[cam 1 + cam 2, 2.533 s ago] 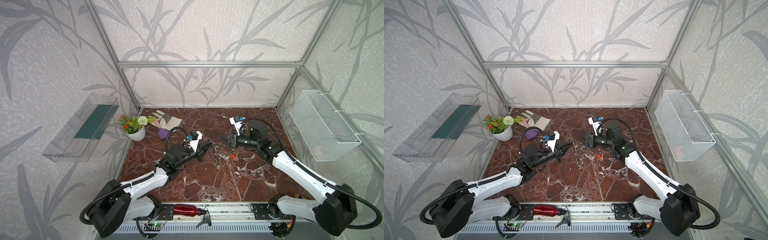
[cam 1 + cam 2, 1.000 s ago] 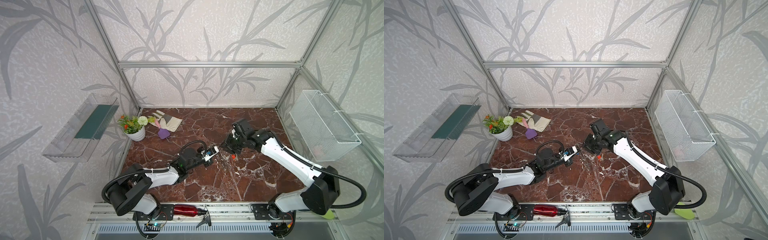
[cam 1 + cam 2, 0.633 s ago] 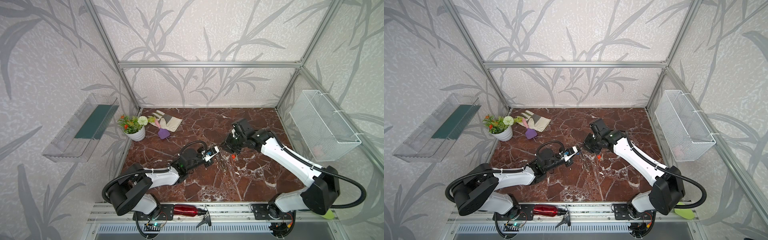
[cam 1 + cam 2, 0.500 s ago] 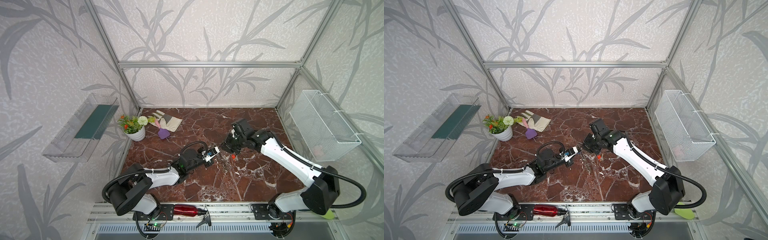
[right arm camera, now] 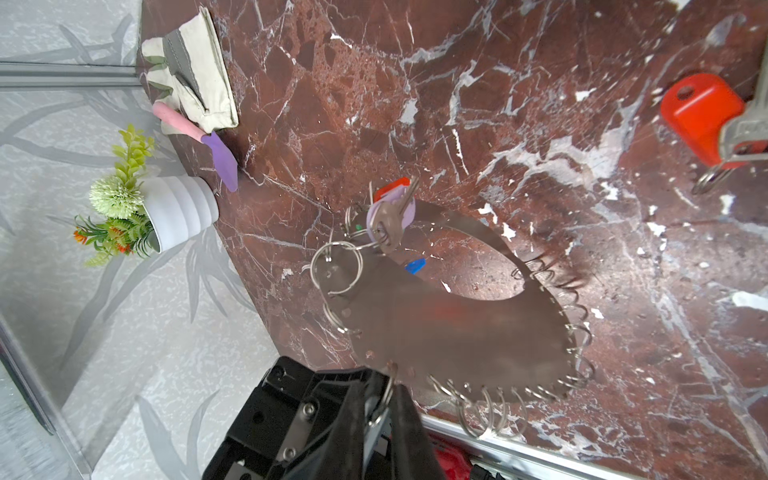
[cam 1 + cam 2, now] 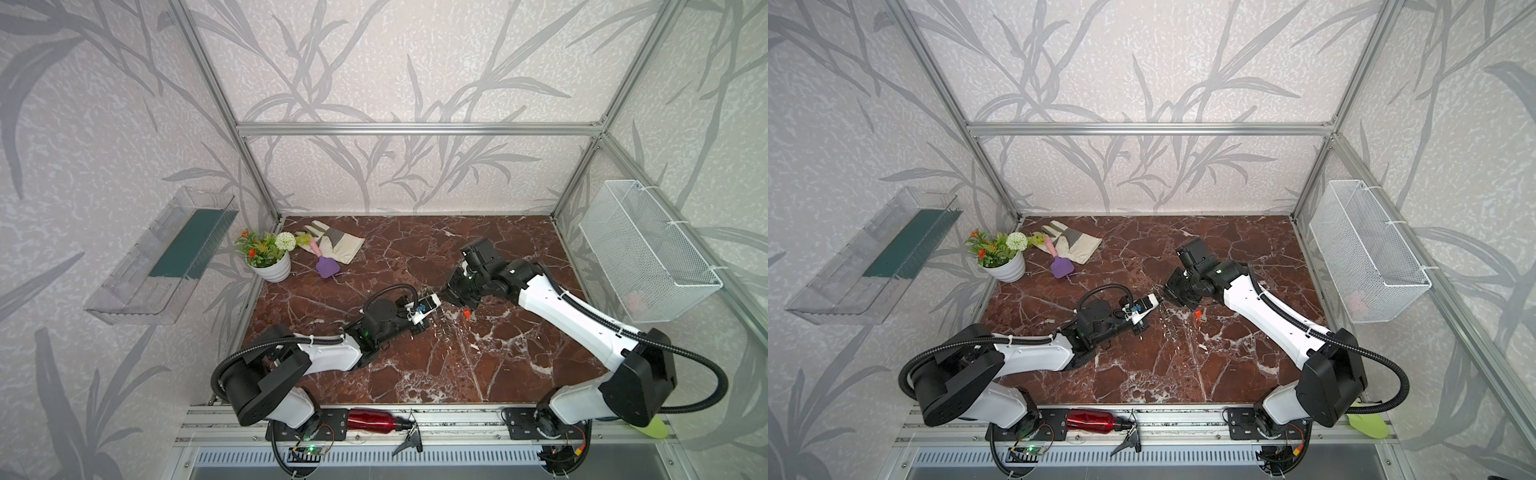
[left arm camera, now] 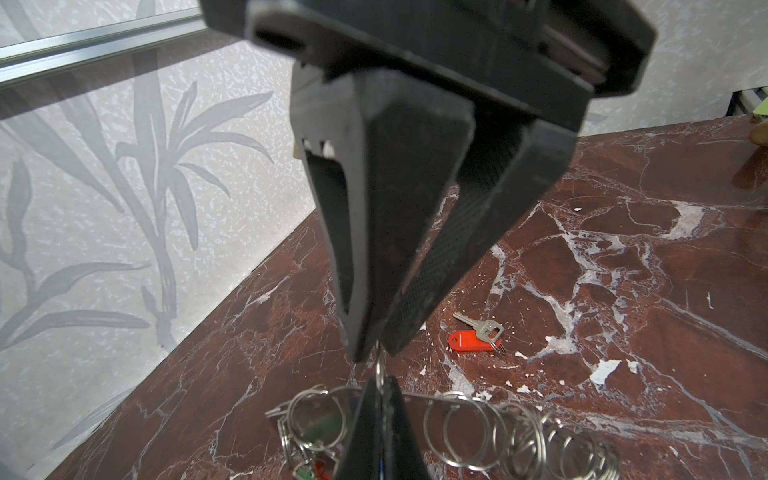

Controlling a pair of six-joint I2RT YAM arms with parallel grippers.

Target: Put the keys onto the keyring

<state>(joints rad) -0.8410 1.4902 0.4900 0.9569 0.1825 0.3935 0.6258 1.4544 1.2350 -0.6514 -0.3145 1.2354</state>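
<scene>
My left gripper (image 6: 1158, 302) and right gripper (image 6: 1169, 292) meet tip to tip over the red-brown marble tabletop (image 6: 1183, 374). Just beside them lies a small silvery key with a red plastic tag (image 6: 1199, 314). The flat grey ring-edged keyring plate (image 6: 1177, 327) barely shows against the marble.

walls (image 6: 415, 62): grey leaf-print | floor (image 6: 415, 365): red-brown marble | frame (image 6: 415, 129): aluminium | basket (image 6: 648, 257): white mesh, wall-hung
</scene>
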